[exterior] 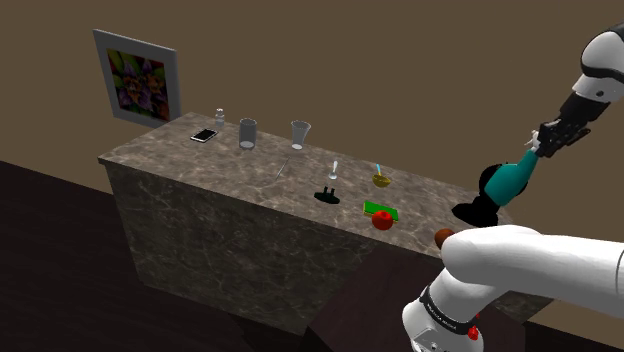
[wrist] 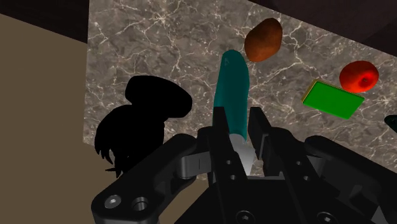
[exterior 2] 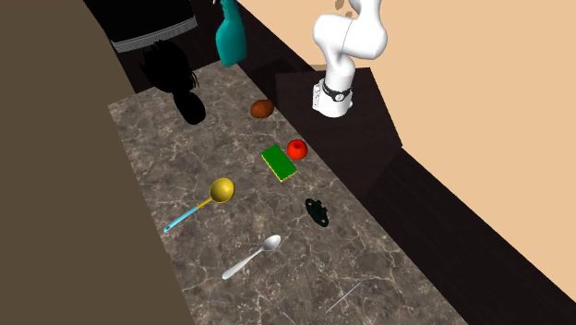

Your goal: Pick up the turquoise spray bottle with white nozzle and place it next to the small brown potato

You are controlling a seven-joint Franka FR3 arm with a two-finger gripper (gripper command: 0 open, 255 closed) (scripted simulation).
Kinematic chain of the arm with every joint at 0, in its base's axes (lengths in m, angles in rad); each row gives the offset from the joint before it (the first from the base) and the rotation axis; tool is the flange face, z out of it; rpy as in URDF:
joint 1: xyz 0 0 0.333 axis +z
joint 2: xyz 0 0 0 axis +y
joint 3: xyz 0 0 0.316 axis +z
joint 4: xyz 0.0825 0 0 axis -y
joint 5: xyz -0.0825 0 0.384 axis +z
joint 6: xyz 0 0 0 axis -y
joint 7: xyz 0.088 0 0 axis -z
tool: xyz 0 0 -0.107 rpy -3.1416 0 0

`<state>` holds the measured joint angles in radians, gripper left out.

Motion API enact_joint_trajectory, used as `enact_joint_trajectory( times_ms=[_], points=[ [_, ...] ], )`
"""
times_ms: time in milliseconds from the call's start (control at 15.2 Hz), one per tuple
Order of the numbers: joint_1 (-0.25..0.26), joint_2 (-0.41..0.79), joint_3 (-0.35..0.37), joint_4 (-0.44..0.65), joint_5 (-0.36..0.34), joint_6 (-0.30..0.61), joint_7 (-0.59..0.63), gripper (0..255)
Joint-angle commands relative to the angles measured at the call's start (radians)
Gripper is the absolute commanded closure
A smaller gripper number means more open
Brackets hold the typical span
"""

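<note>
1. The tool (wrist: 240, 124) is clenched on the bottle (wrist: 231, 89) at its white top end. The turquoise body hangs from the fingers in the air above the tabletop (exterior 2: 277, 231) and touches nothing.
2. In the wrist view the potato (wrist: 263, 39) lies on the tabletop just beyond the bottle's base. So I judge that the step in hand is to carry the bottle the last bit and lower it beside the potato.
3. In the shoulder view the bottle is tilted, not upright. It is better to bring it closer to upright before going down, so that the base meets the marble flat and not on one edge.
4. Choose the free spot with care. The red fruit (wrist: 359, 76) and the green pad (wrist: 333, 98) lie on one side of the potato, and a black shape (wrist: 149, 114) lies on the other side. The bare marble between the potato and the black shape seems to have the most room.
5. Go down slowly. The grip is on the narrow top, so the long body can swing or slip if the move is sudden.
6. Release only when the base rests on the tabletop. Keep the bottle near the potato but apart from it: the potato is round, it lies near the tabletop's edge, and a push could roll it.
</note>
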<state>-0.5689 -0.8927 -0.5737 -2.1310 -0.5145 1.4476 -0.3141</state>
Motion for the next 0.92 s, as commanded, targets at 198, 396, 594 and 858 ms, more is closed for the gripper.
enact_joint_trajectory(
  times_ms=[198, 396, 594, 858],
  points=[
    [-0.012, -0.031, -0.018, -0.08, -0.02, 0.051, 0.011, 255],
    [-0.019, -0.047, -0.029, -0.126, -0.033, 0.082, 0.018, 255],
    [-0.026, -0.061, -0.043, -0.171, -0.047, 0.113, 0.024, 255],
    [-0.035, -0.078, -0.062, -0.229, -0.067, 0.154, 0.033, 255]
  ],
)
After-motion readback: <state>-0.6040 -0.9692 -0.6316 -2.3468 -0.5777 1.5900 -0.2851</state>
